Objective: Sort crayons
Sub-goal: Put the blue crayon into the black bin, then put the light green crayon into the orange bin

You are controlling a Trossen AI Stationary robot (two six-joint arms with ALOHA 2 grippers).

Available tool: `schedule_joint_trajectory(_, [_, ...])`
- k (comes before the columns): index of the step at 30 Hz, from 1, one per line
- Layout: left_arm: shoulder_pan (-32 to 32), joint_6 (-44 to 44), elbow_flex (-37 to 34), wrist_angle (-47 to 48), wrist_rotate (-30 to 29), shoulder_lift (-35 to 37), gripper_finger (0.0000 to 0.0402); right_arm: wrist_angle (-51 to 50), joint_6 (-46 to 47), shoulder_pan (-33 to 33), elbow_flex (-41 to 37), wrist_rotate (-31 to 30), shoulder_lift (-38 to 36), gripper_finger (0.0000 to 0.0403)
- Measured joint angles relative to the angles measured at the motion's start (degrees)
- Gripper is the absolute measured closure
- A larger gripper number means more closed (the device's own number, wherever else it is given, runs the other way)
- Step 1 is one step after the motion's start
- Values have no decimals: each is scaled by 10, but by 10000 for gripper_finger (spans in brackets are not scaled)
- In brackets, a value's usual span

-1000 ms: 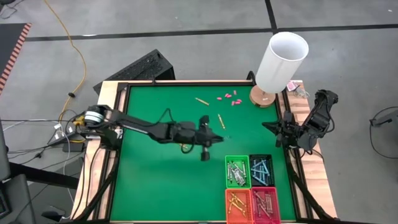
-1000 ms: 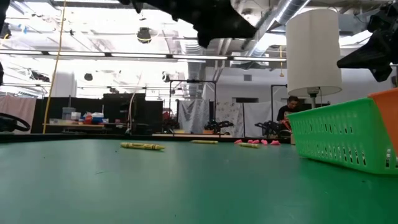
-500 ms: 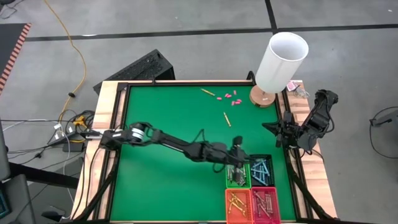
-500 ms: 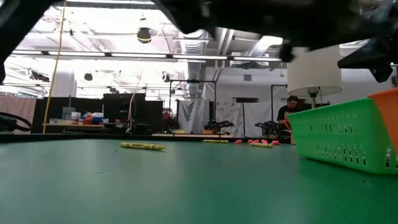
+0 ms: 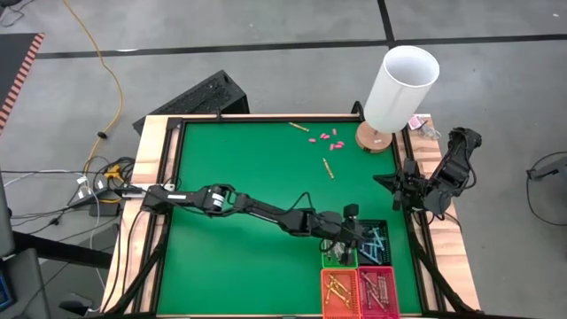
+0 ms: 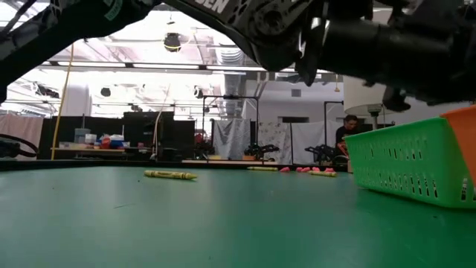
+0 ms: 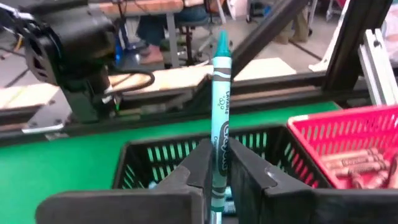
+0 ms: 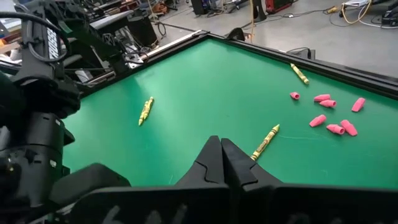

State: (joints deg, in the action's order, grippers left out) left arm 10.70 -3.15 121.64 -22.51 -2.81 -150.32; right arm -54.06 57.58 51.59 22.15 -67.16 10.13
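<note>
Teal crayon [image 7: 220, 118] upright in outstretched left pincer [image 7: 214, 163] above baskets [image 5: 372, 237]

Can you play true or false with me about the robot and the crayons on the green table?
1. The left end effector holds a teal crayon. True.
2. The crayon stands over the black basket. True.
3. The pink erasers lie inside the red basket. False: they lie loose on the green table near the lamp.
4. The right end effector holds a yellow crayon. False: it is shut on nothing, waiting at the table's right edge.
5. No yellow crayons remain on the table. False: three still lie there.
</note>
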Motion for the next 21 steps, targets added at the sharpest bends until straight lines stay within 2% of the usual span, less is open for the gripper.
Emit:
schedule_joint_trajectory(8, [-1,0,5,50,10,7,288,-1,0,0,0,0,0,403])
schedule_joint_trajectory(10, [-1,5,23,92,8,7,266,-2,0,0,0,0,0,403])
schedule_joint_trajectory(12, [0,38,60,167,-23,7,249,-2,0,0,0,0,0,403])
schedule_joint_trajectory(15, [-5,75,133,325,-55,17,239,-2,0,0,0,1,0,403])
schedule_joint_trajectory(18, [-18,59,100,376,-71,85,244,-2,-1,0,0,3,0,403])
schedule_joint_trajectory(21, [-42,74,94,461,-121,156,257,-2,-1,0,0,3,0,403])
